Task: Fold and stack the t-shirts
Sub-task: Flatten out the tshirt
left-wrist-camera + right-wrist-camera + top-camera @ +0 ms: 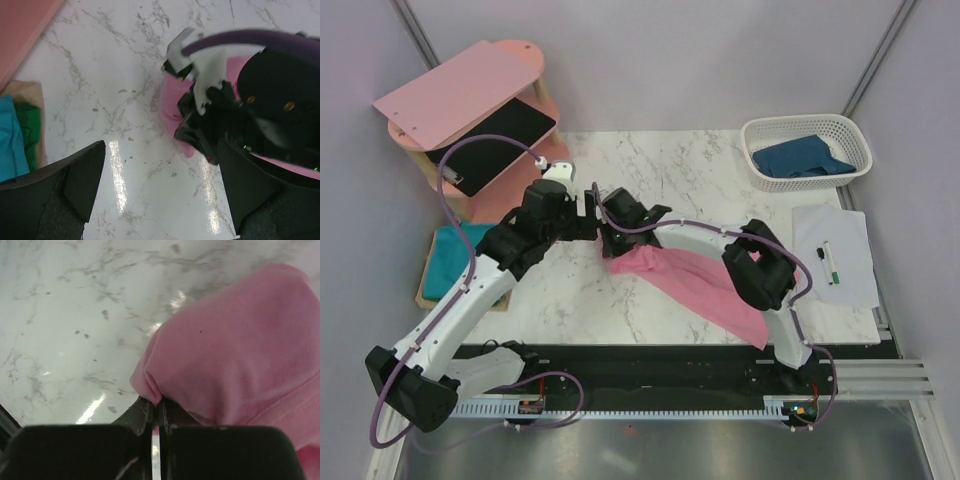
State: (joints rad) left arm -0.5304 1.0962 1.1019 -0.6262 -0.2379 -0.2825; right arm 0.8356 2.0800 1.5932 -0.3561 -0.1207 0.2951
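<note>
The light pink t-shirt [692, 285] lies bunched on the marble table, trailing toward the near right. My right gripper [610, 243] is shut on its left end; in the right wrist view the jaws [157, 407] pinch a fold of the pink shirt [235, 350] just above the table. My left gripper [592, 205] is open and empty right beside the right one; in its wrist view [165, 200] it hovers over bare marble, with the pink shirt [172, 100] and the right gripper ahead. The teal t-shirt [458, 252] lies at the shelf's foot. The dark blue t-shirt [805, 158] is in the basket.
A pink wooden shelf unit [470, 100] with a black panel stands at the far left. A white basket [855, 140] stands at the far right. A white sheet [855, 250] with a marker [828, 258] lies at the right edge.
</note>
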